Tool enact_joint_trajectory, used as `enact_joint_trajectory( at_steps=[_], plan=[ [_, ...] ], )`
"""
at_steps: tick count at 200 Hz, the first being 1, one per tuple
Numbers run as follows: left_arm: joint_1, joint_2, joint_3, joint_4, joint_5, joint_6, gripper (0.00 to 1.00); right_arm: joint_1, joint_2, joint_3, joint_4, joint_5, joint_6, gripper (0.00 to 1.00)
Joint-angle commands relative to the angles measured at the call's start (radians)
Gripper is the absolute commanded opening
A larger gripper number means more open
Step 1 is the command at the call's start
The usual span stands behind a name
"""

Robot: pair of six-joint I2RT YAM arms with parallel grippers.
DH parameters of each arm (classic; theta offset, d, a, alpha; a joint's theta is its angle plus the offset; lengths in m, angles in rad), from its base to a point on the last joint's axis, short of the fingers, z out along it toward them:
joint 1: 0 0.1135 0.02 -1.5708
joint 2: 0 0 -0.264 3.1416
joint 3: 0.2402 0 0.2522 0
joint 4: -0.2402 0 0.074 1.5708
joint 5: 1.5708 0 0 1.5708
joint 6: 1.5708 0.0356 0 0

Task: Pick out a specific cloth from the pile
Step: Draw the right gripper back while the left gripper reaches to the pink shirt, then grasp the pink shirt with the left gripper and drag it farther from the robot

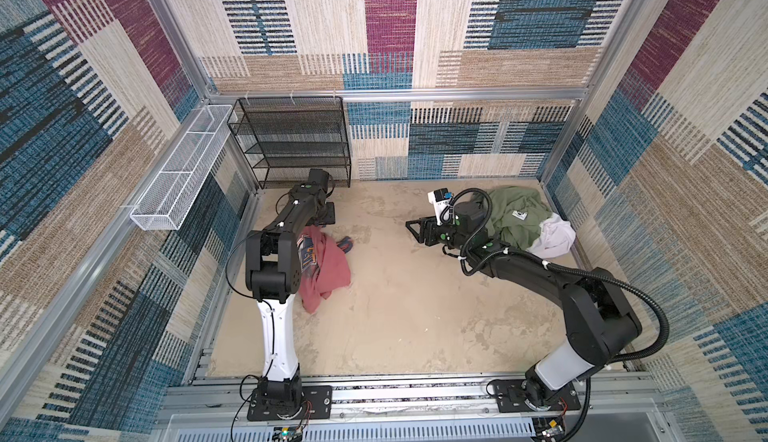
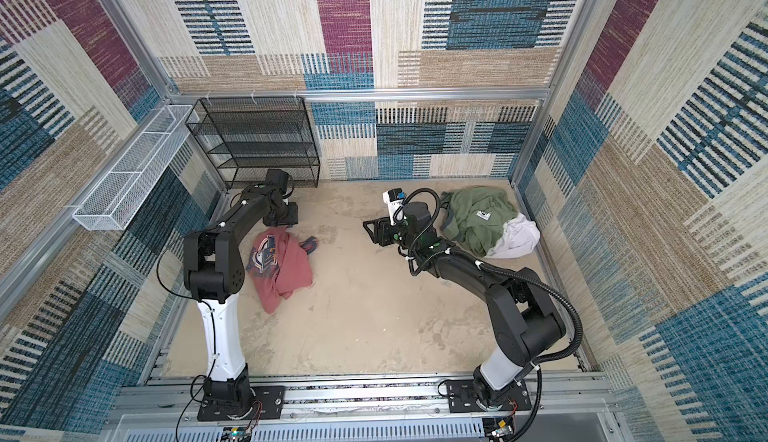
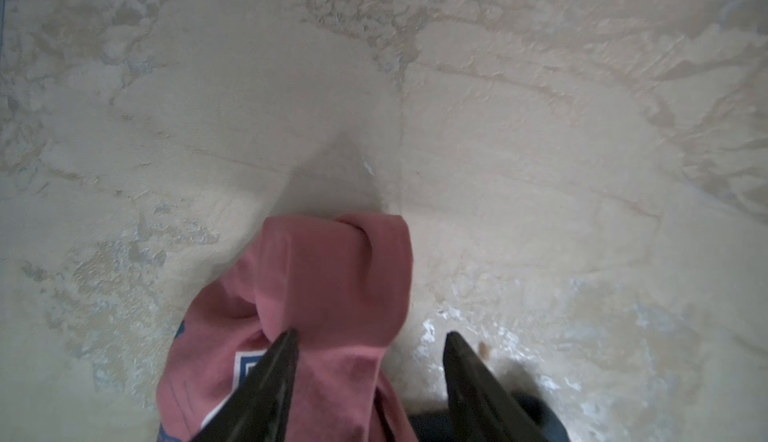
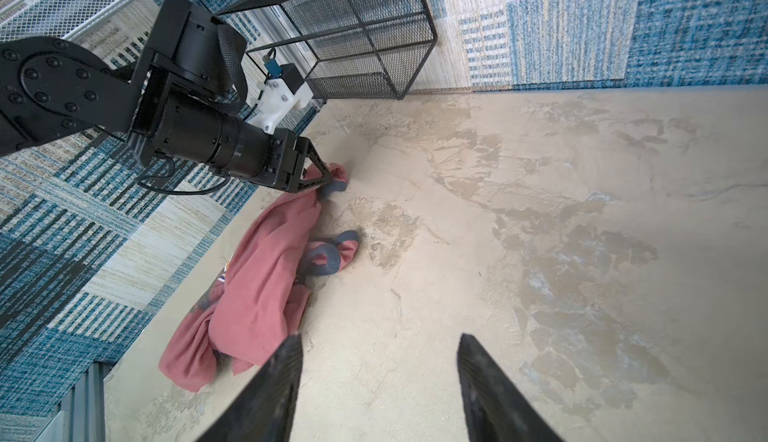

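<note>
Right wrist | cloth (image 4: 257, 278) on floor (image 4: 540, 211) near rack (image 4: 365, 45) | left pincer (image 4: 328, 178), right pincer (image 4: 380, 338) wide

Cloth (image 1: 328, 269) left of pile (image 1: 517, 215)

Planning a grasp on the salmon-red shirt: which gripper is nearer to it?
Left. The left gripper is at the salmon-red shirt, one of its fingers against the fabric; the right gripper hangs apart across the floor, beside the green-and-white pile.
</note>
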Motion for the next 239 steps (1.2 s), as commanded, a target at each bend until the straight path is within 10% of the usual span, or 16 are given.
enact_joint_trajectory(
  at_steps=[1,141,239],
  plan=[
    [-0.001,0.009,0.012,0.042,0.042,0.005,0.60,-0.004,-0.004,0.001,0.031,0.003,-0.013,0.62],
    [0.000,0.136,0.124,0.027,-0.048,0.041,0.60,-0.020,0.017,0.012,0.035,-0.022,-0.008,0.62],
    [-0.001,0.196,0.215,-0.068,-0.058,0.041,0.39,-0.021,0.014,0.017,0.028,-0.030,-0.005,0.62]
  ],
)
